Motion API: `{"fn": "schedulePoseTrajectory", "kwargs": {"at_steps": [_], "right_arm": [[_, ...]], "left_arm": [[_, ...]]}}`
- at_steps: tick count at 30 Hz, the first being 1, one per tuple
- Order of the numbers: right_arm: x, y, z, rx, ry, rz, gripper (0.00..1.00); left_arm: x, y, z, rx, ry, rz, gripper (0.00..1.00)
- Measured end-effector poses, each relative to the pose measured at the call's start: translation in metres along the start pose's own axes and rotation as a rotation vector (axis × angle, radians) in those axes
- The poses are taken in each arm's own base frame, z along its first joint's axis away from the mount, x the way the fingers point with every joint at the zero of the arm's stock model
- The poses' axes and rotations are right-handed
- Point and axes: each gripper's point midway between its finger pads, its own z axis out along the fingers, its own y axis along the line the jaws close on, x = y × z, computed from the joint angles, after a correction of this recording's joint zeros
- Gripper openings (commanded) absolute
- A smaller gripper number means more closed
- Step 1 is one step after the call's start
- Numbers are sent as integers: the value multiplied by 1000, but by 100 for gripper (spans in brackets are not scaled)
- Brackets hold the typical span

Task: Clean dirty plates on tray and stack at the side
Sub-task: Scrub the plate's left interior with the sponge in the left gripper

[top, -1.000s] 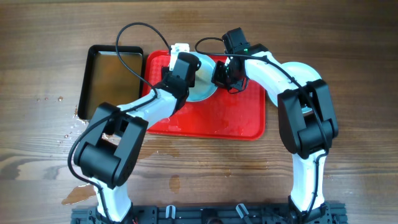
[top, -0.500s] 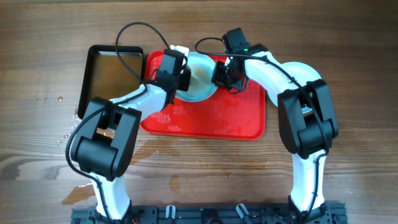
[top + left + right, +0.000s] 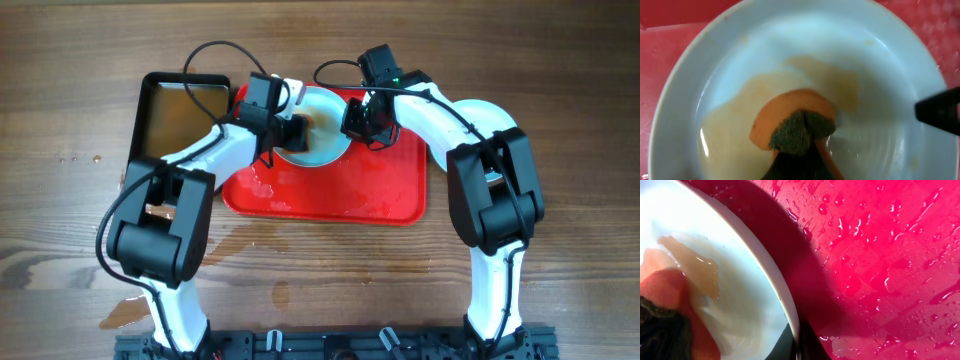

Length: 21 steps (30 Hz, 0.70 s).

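Plate (image 3: 325,140) faces up at the far edge of the tray (image 3: 380,195), whose length runs left-right. Left gripper (image 3: 296,131) clamps a sponge (image 3: 796,129); right gripper (image 3: 353,122) pinches the plate's rim.

Qty in view, per item type:
Tray (image 3: 370,192): 1 ea.
Plate (image 3: 325,143): 2 ea visible; any stacked beneath, cannot tell.
Pan (image 3: 170,120): 1 ea.
Sponge (image 3: 792,127): 1 ea.
Arms: 2 ea, i.e. left arm (image 3: 210,150) and right arm (image 3: 450,105).
Table (image 3: 560,60): 1 ea.
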Motion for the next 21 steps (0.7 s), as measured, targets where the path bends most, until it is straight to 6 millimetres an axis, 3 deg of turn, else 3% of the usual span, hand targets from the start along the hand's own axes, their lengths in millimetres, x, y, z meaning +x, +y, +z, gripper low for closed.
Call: {"fn": "schedulePoseTrajectory", "kwargs": {"at_steps": [5,11,16,21], "right_arm": [[-1,1,0,-4,-3,-1,4],[-1,3,0,-11,-6,-5,4],[2,6,1,-11,-3,-14,4],[2,6,1,-9,-2,-14,4]], "left_arm": [[-17,23,2,-79,-81,-56,4],[-11,50,-6,-319,-65,-88,4],[-7,50,-11,-462,-70,-94,4],[2,41,-15,-495,-28,-153,4]]}}
